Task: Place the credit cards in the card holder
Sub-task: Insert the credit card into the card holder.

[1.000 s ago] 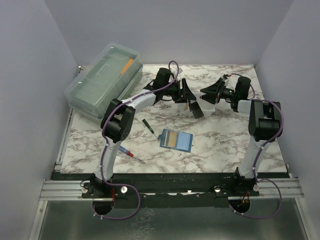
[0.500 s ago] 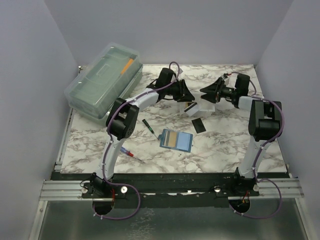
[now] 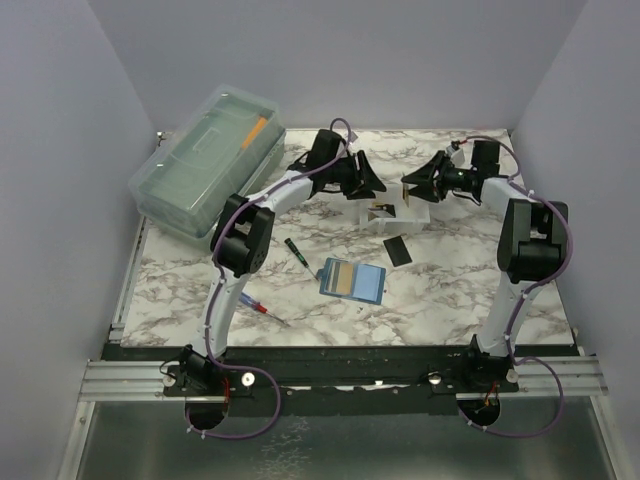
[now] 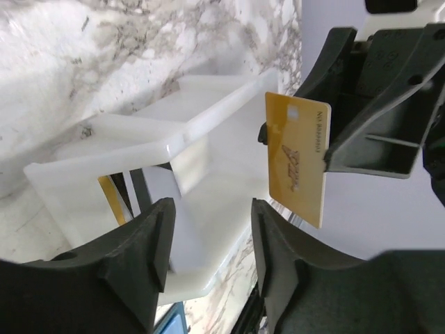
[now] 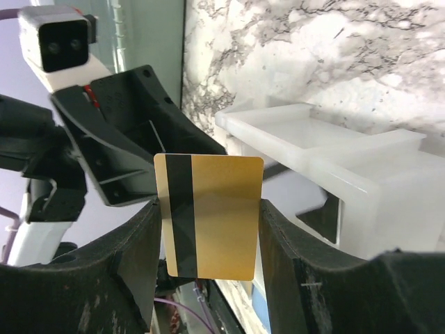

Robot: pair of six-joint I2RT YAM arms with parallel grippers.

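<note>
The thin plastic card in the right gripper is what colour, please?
The thin card is yellow-gold with a black stripe; the right wrist view shows it best.

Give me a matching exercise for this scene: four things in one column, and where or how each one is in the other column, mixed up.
Things:
1. striped card
2. dark card
3. card holder
4. clear box

Places or states:
A. far left corner
B. gripped in the right hand
C. lying open
D. flat, just in front of the white tray

Pairs: 1-B, 2-D, 3-C, 4-A
</note>
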